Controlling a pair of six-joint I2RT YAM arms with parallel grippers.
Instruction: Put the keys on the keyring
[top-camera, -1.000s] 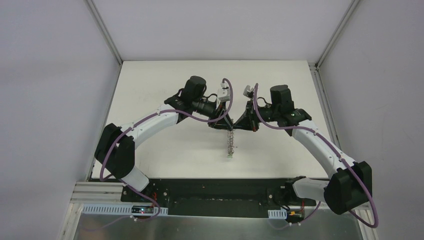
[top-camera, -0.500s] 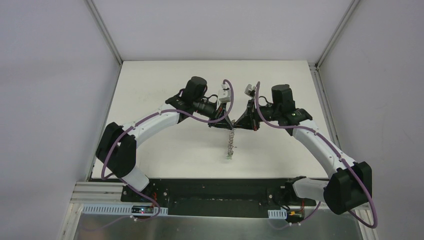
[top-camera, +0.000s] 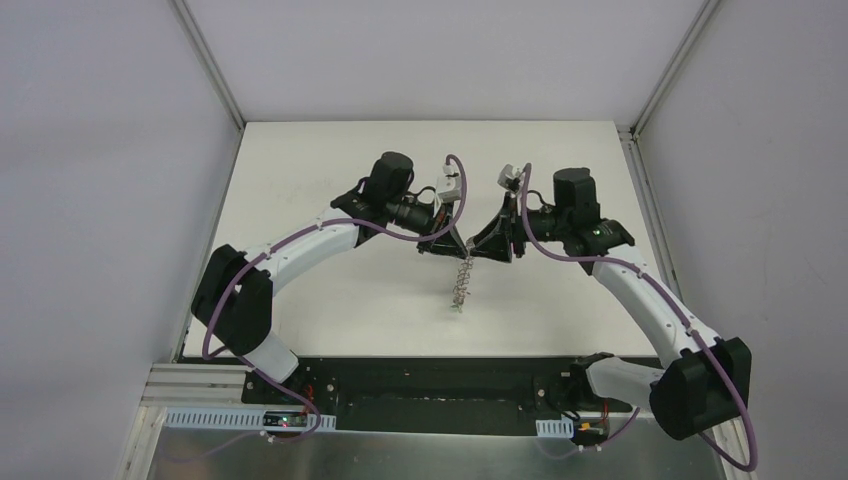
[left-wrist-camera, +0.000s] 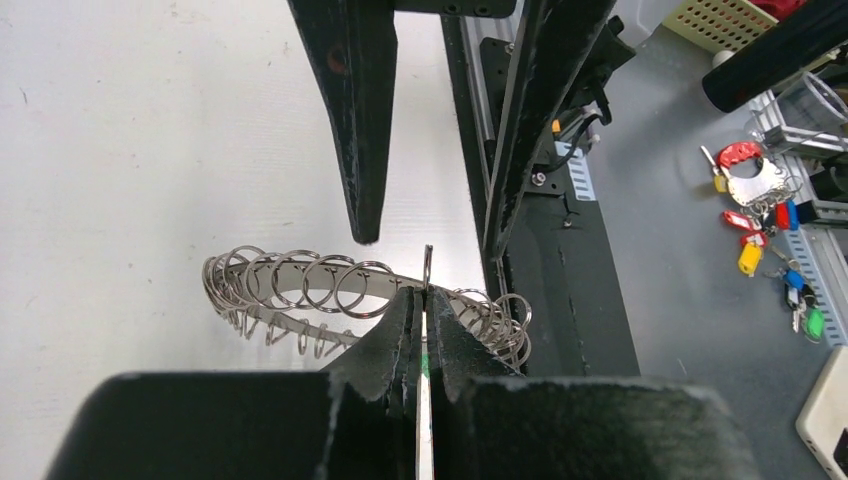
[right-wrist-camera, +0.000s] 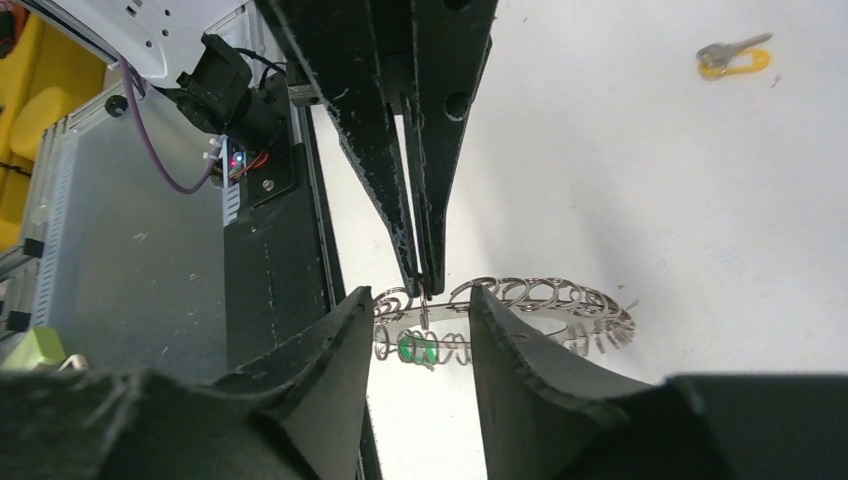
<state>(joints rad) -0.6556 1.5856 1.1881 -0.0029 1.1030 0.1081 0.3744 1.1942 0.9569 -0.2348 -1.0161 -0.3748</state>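
The keyring (top-camera: 461, 282) hangs on edge above the table's middle, its silver wire loops showing in the left wrist view (left-wrist-camera: 300, 283). My left gripper (left-wrist-camera: 421, 292) is shut on one thin wire loop at the ring's top. My right gripper (right-wrist-camera: 422, 292) stands open, one finger on either side of that same spot, touching nothing. The green-headed key (right-wrist-camera: 416, 348) dangles among the ring's lower loops, low on the ring in the top view (top-camera: 456, 309). The yellow-headed key (right-wrist-camera: 733, 58) lies flat on the white table, apart from the ring.
Both grippers meet tip to tip over the table's centre (top-camera: 466, 248). The black base rail (top-camera: 430, 380) runs along the near edge. Beyond the table edge, a heap of spare coloured keys (left-wrist-camera: 760, 190) lies on a grey surface.
My right gripper has opened and let go of the keyring, drawing slightly right. My left gripper has shut on a wire loop and now holds the ring alone.
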